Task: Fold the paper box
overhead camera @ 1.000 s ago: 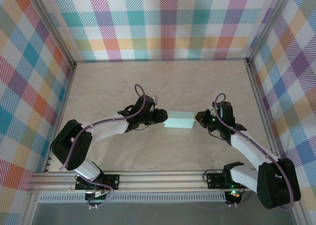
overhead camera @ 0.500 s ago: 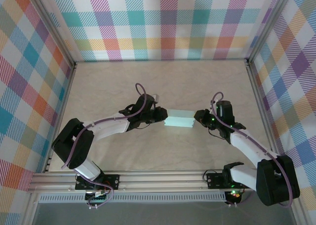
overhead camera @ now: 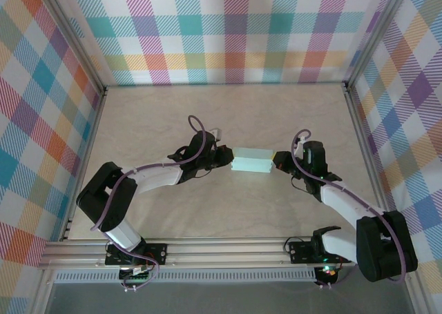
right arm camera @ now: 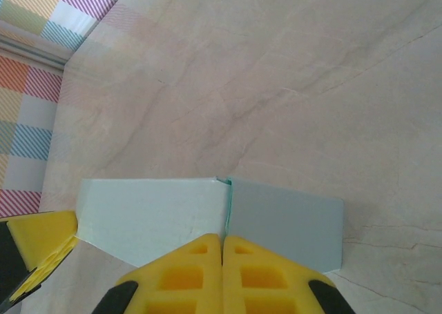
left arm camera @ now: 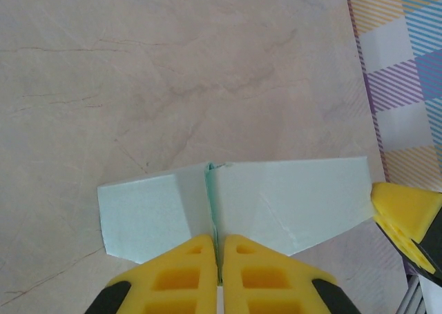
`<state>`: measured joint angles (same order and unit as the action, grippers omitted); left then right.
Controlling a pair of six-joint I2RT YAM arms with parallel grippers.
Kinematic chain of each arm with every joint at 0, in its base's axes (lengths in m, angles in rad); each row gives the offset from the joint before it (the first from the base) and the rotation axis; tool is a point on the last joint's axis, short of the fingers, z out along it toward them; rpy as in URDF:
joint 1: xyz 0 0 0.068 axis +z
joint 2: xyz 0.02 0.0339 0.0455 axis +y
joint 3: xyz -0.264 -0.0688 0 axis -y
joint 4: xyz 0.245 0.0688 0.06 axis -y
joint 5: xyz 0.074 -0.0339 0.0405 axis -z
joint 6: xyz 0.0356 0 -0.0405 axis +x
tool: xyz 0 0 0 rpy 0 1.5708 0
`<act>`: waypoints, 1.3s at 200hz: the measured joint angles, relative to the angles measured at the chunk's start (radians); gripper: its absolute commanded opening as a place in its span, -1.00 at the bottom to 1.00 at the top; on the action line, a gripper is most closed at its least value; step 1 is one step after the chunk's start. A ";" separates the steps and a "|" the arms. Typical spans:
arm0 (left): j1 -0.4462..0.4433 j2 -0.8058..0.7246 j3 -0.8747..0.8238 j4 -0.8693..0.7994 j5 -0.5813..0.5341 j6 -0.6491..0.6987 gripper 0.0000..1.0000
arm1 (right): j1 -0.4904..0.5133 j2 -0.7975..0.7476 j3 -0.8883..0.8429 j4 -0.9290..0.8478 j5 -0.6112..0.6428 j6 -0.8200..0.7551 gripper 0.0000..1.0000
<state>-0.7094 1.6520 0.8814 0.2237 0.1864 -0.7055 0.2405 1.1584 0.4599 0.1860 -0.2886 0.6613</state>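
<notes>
Seen from above, the small pale mint-blue paper box [overhead camera: 252,161] lies near the middle of the beige marbled tabletop [overhead camera: 173,114], about midway between its near and far edges. The left pincer [overhead camera: 228,158] is at one end and the right pincer [overhead camera: 277,161] at the other. The wrist views add the grip: each pincer's yellow fingers are nearly together, nipping a thin card edge of the paper box.
</notes>
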 measured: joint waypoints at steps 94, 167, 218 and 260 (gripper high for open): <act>-0.010 0.030 0.236 -0.419 -0.098 0.104 0.59 | 0.021 -0.111 0.140 -0.277 -0.019 0.006 0.42; 0.006 -0.023 0.275 -0.509 -0.191 0.170 1.00 | 0.023 -0.115 0.274 -0.447 0.008 -0.411 0.75; 0.100 -0.312 0.002 -0.466 -0.250 0.188 1.00 | 0.071 0.092 0.509 -0.566 -0.023 -0.840 0.82; 0.138 -0.502 -0.166 -0.487 -0.266 0.192 1.00 | 0.153 0.246 0.589 -0.648 0.014 -1.140 0.83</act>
<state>-0.5713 1.1503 0.7158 -0.2630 -0.0792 -0.5140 0.3935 1.4048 1.0489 -0.4622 -0.2741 -0.4786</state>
